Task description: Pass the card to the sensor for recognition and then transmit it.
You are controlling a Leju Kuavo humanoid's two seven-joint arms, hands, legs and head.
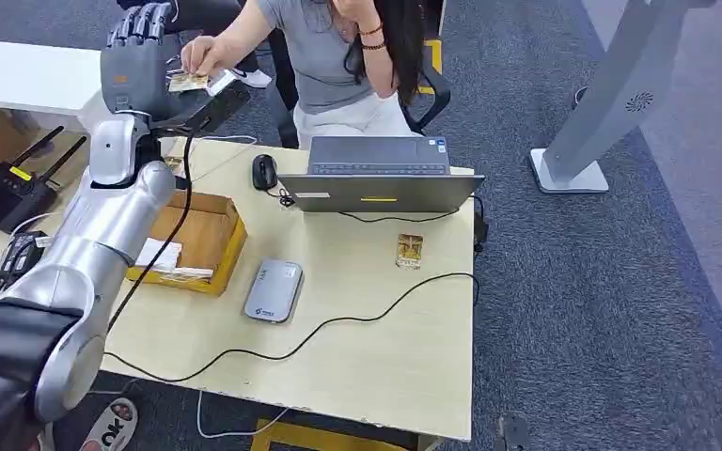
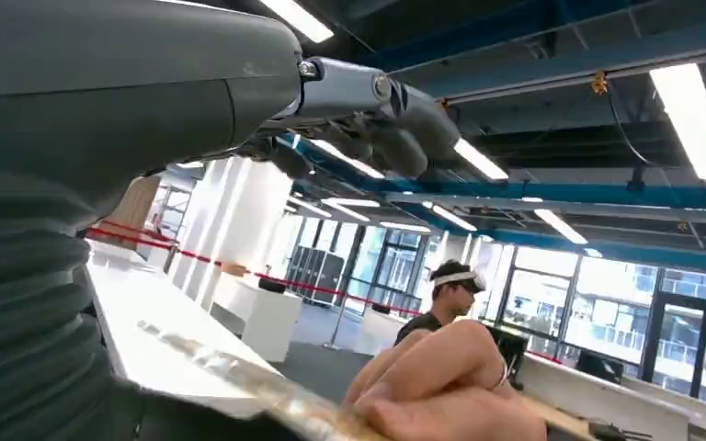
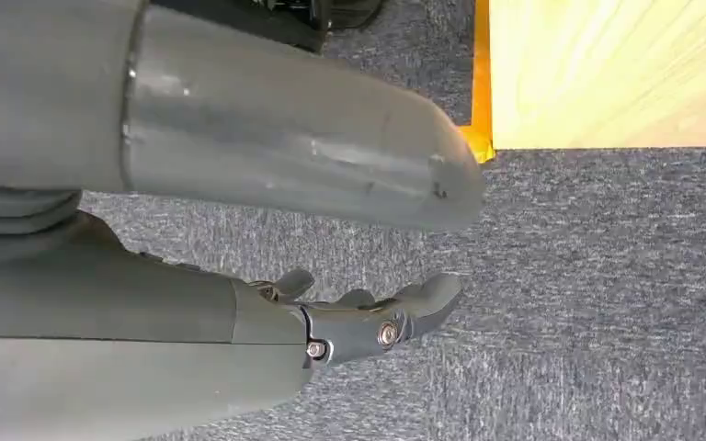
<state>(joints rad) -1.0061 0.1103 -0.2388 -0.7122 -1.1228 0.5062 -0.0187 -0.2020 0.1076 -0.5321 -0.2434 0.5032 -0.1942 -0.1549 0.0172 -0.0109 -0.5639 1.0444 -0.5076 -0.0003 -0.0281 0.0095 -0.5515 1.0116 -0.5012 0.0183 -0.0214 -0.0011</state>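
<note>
- Here we see the card (image 1: 188, 82) raised beyond the far left corner of the table (image 1: 376, 357), between our left hand (image 1: 139, 58) and a person's hand (image 1: 205, 54), which touches it.
- Whether our left fingers grip the card, we cannot tell.
- In the right wrist view, our right hand (image 3: 368, 322) hangs over grey carpet, fingers loosely apart, holding nothing.
- On the table lie the grey sensor (image 1: 274, 290), a second card (image 1: 410, 251) near the laptop (image 1: 376, 176), a mouse (image 1: 264, 171) and a cardboard box (image 1: 193, 242).

Laptop (image 1: 376, 176) + cable (image 1: 338, 324) across desk (image 1: 385, 366)
</note>
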